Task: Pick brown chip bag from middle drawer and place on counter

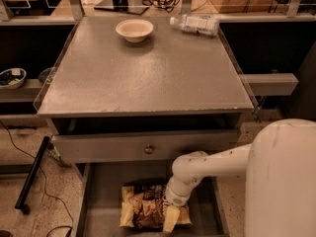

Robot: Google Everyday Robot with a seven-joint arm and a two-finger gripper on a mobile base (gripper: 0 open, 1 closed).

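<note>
The brown chip bag lies flat on the floor of the open middle drawer, at the bottom of the view. My gripper is down in the drawer at the bag's right end, reaching in from the white arm, and touches or hovers just over the bag. The counter is the large grey top above the drawers.
A white bowl and a lying plastic bottle sit at the counter's far edge. A partly open drawer front with a round knob overhangs the middle drawer. Clear side guards line the counter. Cables and a black pole lie on the floor to the left.
</note>
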